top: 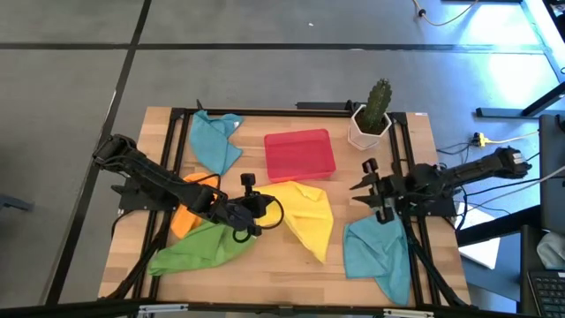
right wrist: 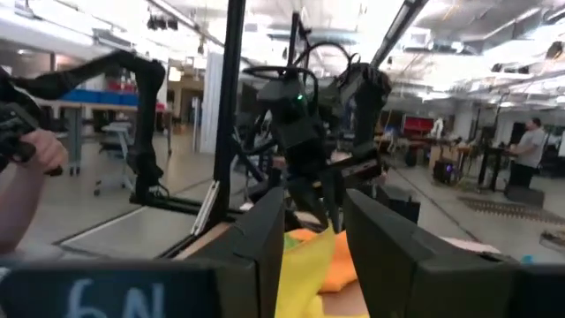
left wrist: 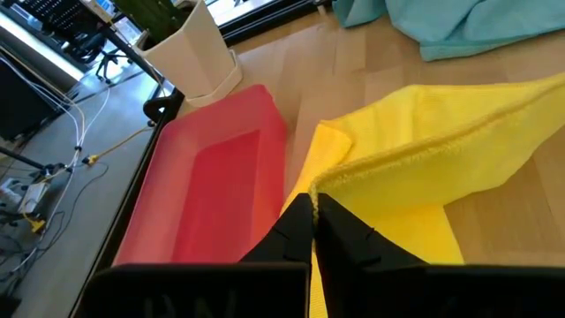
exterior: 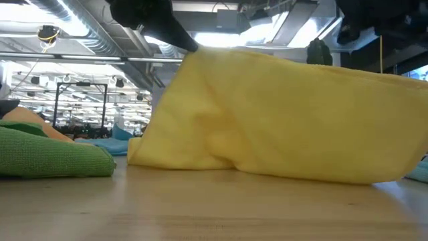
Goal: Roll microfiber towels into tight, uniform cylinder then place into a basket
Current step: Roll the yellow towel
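A yellow microfiber towel (top: 307, 216) lies in the middle of the table, with my left gripper (top: 265, 208) shut on its left corner. The red basket (top: 300, 155) stands just beyond it. To its left lie an orange towel (top: 187, 218) and a green towel (top: 199, 252). One teal towel (top: 216, 141) lies at the far left, another (top: 380, 254) at the near right. My right gripper (top: 360, 196) hovers open above the table's right side, right of the yellow towel, with nothing between its fingers (right wrist: 265, 230). My left gripper pinches the yellow towel's left corner (left wrist: 328, 181) between its two shut fingers (left wrist: 300, 221), coming from the table's left and slanting down. That corner is raised off the table (exterior: 197, 53). The rest of the towel slopes down from it, and its lower part (exterior: 267, 164) rests on the tabletop.
A white hexagonal pot with a cactus (top: 371, 119) stands at the far right, beside the basket. Black frame rails (top: 177, 141) run along the table's left and right sides. A person's hand (right wrist: 26, 177) shows in the room beyond the table.
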